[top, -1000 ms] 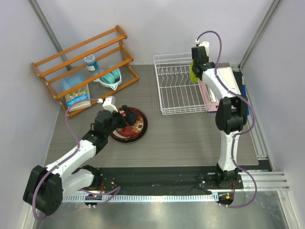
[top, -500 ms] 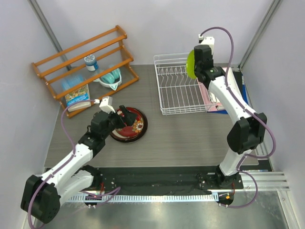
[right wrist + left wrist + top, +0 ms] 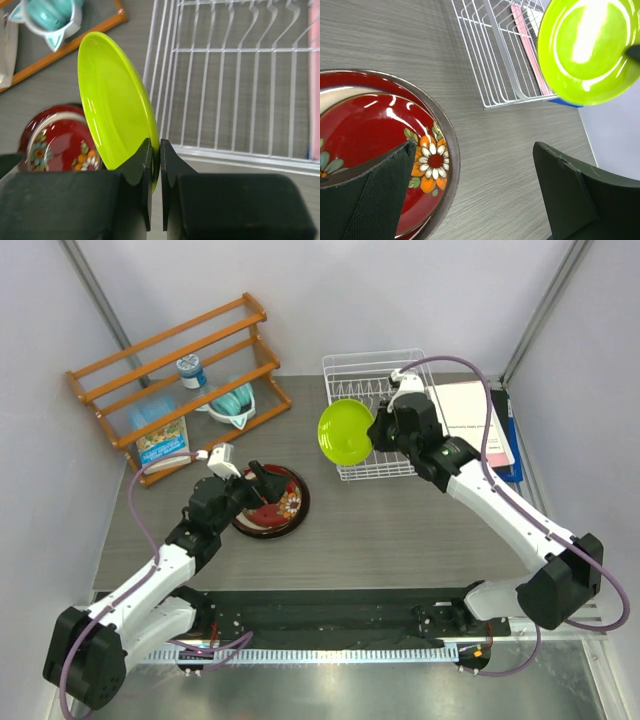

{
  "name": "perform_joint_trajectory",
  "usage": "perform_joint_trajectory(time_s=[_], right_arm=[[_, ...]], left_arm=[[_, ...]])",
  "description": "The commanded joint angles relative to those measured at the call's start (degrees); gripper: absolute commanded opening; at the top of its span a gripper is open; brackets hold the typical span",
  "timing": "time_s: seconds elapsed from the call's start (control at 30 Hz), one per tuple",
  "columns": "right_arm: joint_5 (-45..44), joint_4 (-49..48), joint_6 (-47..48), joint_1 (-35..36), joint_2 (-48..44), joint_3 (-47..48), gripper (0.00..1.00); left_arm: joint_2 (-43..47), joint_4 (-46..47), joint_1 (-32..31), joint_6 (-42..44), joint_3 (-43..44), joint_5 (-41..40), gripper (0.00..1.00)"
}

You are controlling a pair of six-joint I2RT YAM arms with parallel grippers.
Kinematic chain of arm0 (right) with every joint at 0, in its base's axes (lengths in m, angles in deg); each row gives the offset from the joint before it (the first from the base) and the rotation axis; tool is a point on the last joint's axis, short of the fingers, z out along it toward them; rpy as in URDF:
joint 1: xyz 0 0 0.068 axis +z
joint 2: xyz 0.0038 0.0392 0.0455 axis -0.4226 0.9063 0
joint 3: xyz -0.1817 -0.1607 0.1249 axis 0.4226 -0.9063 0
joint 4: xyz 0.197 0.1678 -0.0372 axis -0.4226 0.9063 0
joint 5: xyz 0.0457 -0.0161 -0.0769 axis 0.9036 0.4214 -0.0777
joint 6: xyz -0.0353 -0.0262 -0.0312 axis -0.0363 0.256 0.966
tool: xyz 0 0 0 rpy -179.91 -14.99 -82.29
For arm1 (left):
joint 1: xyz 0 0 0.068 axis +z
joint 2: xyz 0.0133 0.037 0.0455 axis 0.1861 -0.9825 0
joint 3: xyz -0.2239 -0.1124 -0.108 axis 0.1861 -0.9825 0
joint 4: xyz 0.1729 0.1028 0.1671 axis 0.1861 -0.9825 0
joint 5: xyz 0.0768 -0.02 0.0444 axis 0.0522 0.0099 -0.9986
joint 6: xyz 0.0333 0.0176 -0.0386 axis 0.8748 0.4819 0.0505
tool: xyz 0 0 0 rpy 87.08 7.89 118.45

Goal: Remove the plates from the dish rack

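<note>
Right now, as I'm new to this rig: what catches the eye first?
The lime green plate, pinched on edge in the right tool, hangs by the near left corner of the white dish rack. Left of it, red plates lie stacked under the open left tool.

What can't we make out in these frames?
- Plate count in the stack: top view, left jaws cover part; left wrist view, edge cuts it off.
- Right side of the rack: top view, right arm over it.
- Label of the bottle on the shelf: top view, too small.
</note>
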Motion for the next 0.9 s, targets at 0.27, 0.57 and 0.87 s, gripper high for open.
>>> perform_joint_trajectory(time_s=[0.27,0.57,0.87], right_arm=[[14.4,-13.93,-13.18,6.23,-2.59,-11.83,0.01],[17.21,-19.65,-16.87,9.32,-1.36,-13.86,0.01],[21.35,-25.01,-20.74,9.58,-1.62,-17.11,0.01]], left_arm=[[-2.48,12.1,-0.21,-3.59,-2.65,3.59,1.0],[-5.47,13.77,-0.82,-3.68,-3.26,2.54,0.99],[-5.91,14.56,-1.0,-2.71,-3.43,1.66,0.38]])
